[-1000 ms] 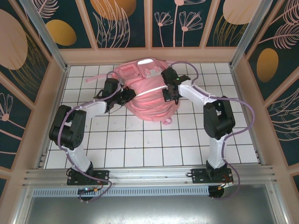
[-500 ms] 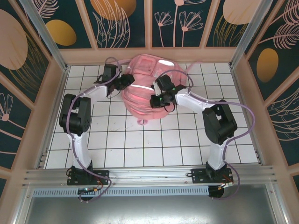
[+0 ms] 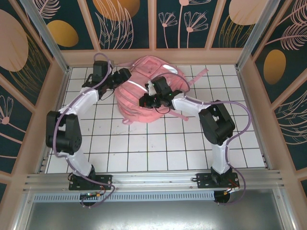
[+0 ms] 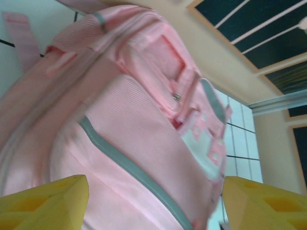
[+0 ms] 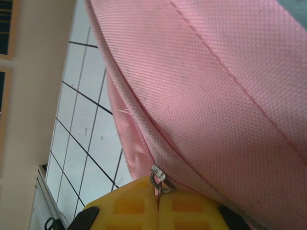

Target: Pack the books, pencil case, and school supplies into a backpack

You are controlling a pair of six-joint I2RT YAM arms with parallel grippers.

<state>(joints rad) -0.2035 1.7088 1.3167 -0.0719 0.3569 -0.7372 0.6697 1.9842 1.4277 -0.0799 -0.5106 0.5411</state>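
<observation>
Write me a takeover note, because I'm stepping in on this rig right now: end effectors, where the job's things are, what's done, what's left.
Left end effector: open, fingers spread wide, facing the backpack's pocketed front and gripping nothing.
Right end effector: shut on the metal zipper pull at a backpack seam.
Backpack: lies at the far middle of the tiled table, with an arm at each side.
Done: I cannot tell whether the book, pencil case and supplies are inside, or how far the zipper has run.
Left: probably finish the zipper pull, check the closure, then release.
</observation>
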